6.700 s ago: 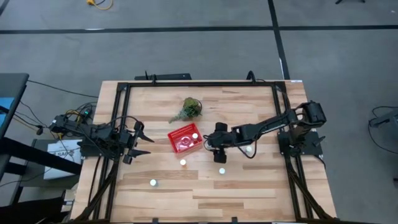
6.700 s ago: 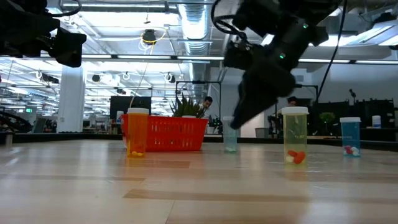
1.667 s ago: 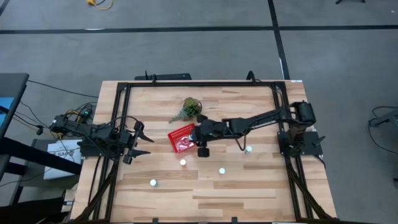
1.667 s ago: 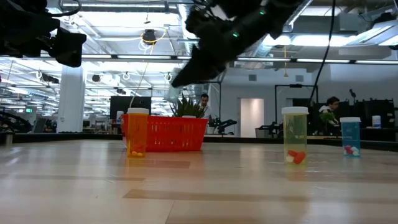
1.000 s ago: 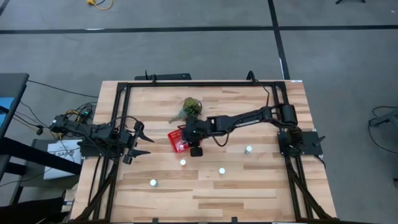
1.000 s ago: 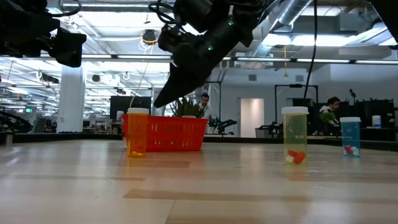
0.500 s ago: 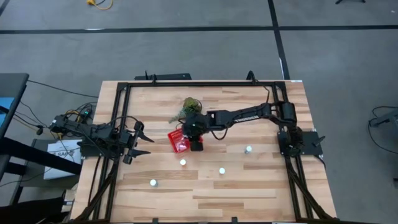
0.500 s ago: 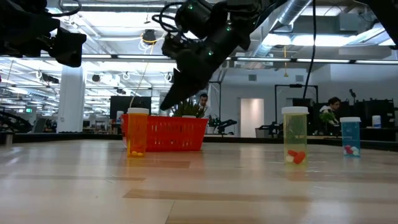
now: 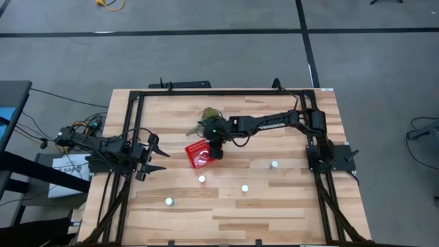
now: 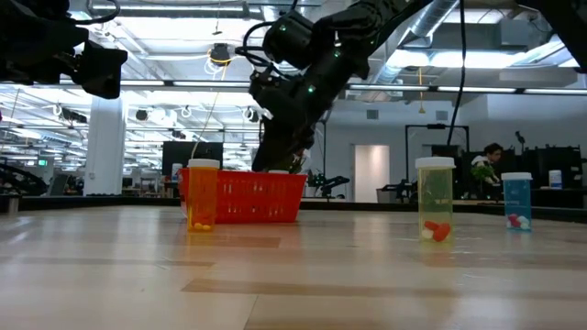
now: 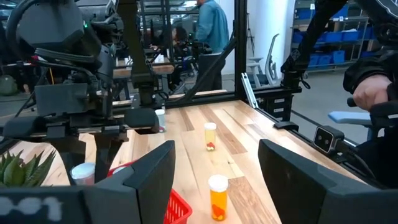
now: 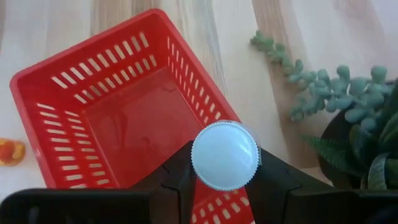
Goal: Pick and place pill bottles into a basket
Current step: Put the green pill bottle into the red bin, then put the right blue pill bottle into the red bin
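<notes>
Bottles first, from the high view: four white caps are sitting on the bare table (image 9: 288, 206), at (image 9: 274, 165), (image 9: 245, 188), (image 9: 202, 180) and (image 9: 169, 202), and one more pale dot is lying inside the red basket (image 9: 199, 155). The right arm is reaching across the table, its gripper (image 9: 217, 145) hanging over the basket's far corner, just beside the plant (image 9: 210, 115). The left gripper (image 9: 156, 156) is waiting at the table's left edge, well apart from everything, its fingers spread.

Low view: three bottles are standing in plain sight, an orange one (image 10: 202, 195) in front of the basket (image 10: 257, 199), a clear one with red pills (image 10: 435, 199) and a blue one (image 10: 517, 201) farther off. The right gripper (image 10: 275, 156) is pointing down just above the basket's rim; whatever it is carrying cannot be made out here.

Left wrist view: the left fingers are standing wide apart with nothing between them. Two orange bottles are showing on the table, at (image 11: 218, 197) and (image 11: 210, 136), and a person is standing in the room beyond.

Right wrist view: the right gripper (image 12: 224, 163) is pinching one bottle (image 12: 224, 155), its white cap facing the camera, over the basket's (image 12: 93, 118) edge nearest the plant (image 12: 348, 118). Another bottle (image 12: 9, 151) is peeking in beside the basket's outer wall.
</notes>
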Tool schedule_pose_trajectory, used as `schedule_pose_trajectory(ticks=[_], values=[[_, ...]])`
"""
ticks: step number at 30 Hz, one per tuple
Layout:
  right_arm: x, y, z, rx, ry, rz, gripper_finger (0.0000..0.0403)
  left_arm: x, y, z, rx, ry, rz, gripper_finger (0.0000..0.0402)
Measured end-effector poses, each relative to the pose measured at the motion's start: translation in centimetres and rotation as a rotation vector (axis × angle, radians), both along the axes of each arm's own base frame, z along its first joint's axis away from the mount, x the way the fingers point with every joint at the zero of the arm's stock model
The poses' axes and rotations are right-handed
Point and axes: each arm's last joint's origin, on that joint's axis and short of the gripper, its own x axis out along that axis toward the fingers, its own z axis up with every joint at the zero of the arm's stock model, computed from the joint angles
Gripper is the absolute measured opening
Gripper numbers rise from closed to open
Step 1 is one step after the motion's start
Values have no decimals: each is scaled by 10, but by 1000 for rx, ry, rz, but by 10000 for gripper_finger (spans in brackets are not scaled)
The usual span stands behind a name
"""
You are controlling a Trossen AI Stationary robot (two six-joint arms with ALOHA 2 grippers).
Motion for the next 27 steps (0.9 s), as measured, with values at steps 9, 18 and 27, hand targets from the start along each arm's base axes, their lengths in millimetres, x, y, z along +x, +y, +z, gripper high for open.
schedule_pose_trajectory(ticks=[9,18,27], values=[[0,0,0,31,3,-42,108,0,0,0,-3,1,0,222],[-1,-1,-1,26,4,-68,109,0,0,0,-4,1,0,222],[-1,-1,-1,25,4,-69,183,0,0,0,2,0,0,222]])
